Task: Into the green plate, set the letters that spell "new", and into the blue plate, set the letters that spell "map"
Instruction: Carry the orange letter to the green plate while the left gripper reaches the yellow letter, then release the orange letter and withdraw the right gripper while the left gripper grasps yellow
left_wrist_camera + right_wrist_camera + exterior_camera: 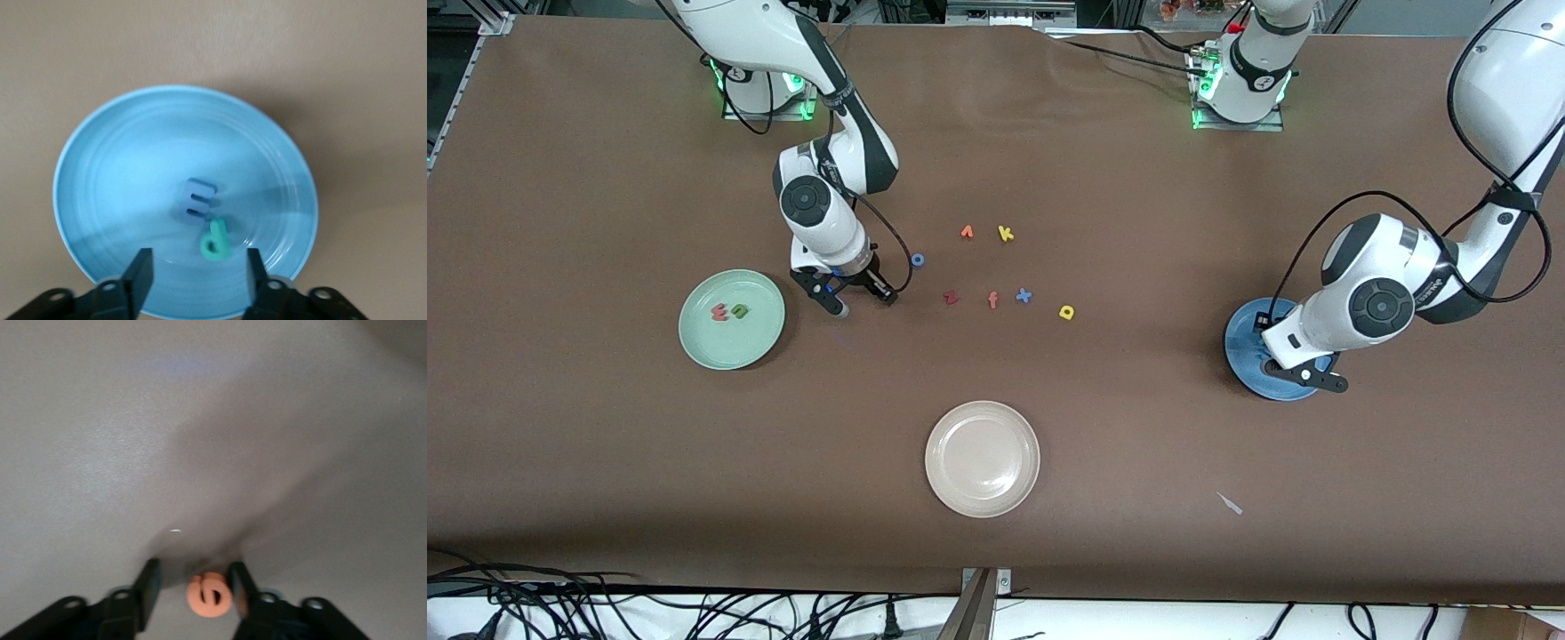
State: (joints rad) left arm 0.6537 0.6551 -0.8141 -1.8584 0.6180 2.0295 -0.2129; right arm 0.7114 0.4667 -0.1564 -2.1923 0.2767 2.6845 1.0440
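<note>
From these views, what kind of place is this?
Likely a robotics lab bench: two bolted arms over a brown table, loose cables at its edge, foam letters and plates as props.

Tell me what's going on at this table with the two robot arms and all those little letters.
Two arms are sorting foam letters into plates. The right gripper has an orange e between its fingers, beside the green plate, which already holds the red w and green n. The left gripper hangs open over the blue plate, where the blue m and teal p lie. The yellow a remains on the table.
</note>
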